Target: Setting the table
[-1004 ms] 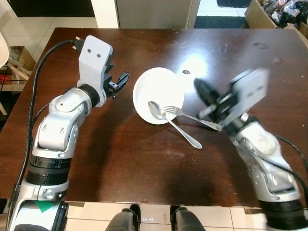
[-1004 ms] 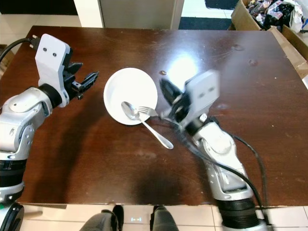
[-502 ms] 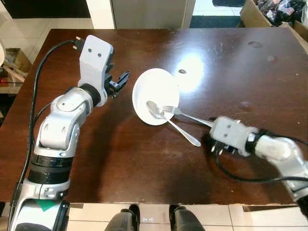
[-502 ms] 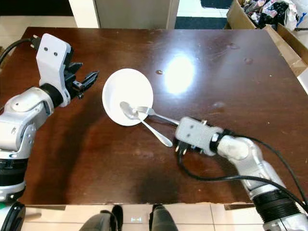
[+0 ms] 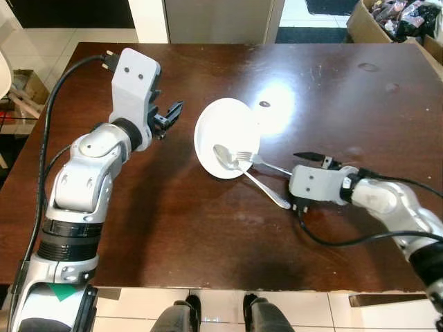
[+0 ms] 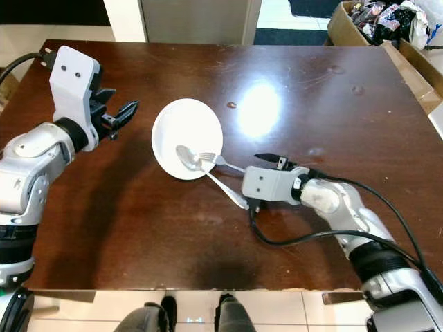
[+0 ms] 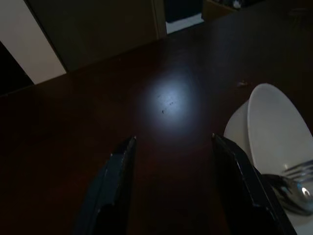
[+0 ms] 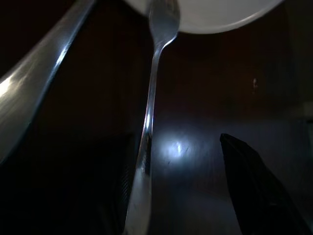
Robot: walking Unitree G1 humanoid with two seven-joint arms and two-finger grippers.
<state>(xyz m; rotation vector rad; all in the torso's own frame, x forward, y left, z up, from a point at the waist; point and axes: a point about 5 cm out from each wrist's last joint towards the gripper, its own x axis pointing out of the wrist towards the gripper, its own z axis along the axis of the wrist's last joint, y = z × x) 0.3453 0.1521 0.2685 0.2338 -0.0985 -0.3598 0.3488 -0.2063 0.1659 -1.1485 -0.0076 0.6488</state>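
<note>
A white bowl (image 5: 225, 131) lies on the dark wooden table (image 5: 208, 235). A spoon (image 5: 249, 181) and a fork (image 5: 266, 164) rest with their heads on the bowl's near rim, and their handles run out to the right. My right gripper (image 5: 295, 178) lies low on the table at the handle ends, open. In the right wrist view the fork handle (image 8: 146, 147) runs between its fingers (image 8: 252, 191), with the spoon handle (image 8: 39, 83) off to one side. My left gripper (image 5: 169, 114) hovers open and empty, just left of the bowl (image 7: 274, 127).
The right arm's black cable (image 5: 339, 240) loops over the table near the front edge. Cardboard boxes (image 5: 387, 17) stand on the floor past the far right corner. A white chair (image 5: 4, 69) is off the left side. A bright glare spot (image 5: 277, 114) sits right of the bowl.
My right arm came down from above the fork handle to table level, then slid left, so its fingers now flank the handle. The left arm stayed put. The camera shifted slightly.
</note>
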